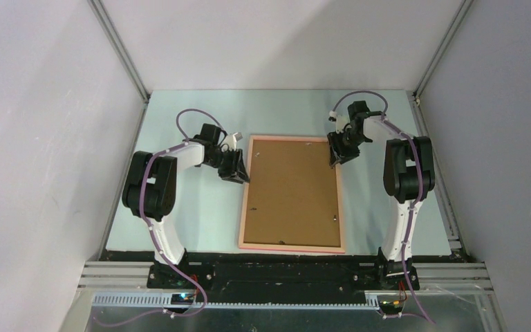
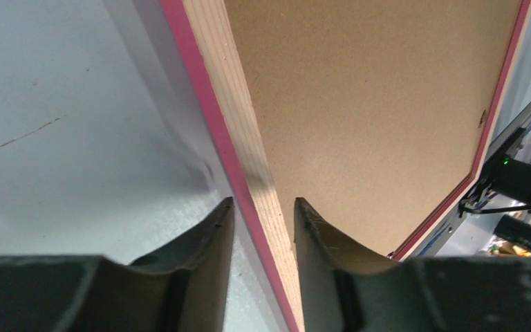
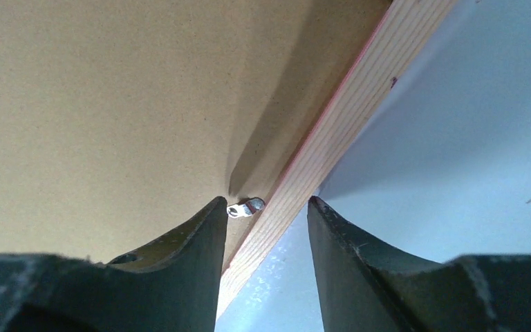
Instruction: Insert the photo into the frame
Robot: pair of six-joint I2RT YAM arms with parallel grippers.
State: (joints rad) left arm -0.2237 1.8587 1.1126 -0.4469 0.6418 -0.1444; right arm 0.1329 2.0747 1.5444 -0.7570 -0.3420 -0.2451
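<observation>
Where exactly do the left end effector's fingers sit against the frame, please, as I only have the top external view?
Observer: The left end effector straddles a rail of the frame, one finger over the table, one over the backing board.
Operator: And the right one, please?
Observer: The right end effector straddles the opposite rail, jaws open.
Operator: Is anything beside it?
Observer: A small metal tab lies by its inner finger.

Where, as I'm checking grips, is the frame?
Top view: the frame lies flat mid-table, brown backing up, its far left rail between the left gripper's fingers, far right rail between the right gripper's.
</observation>
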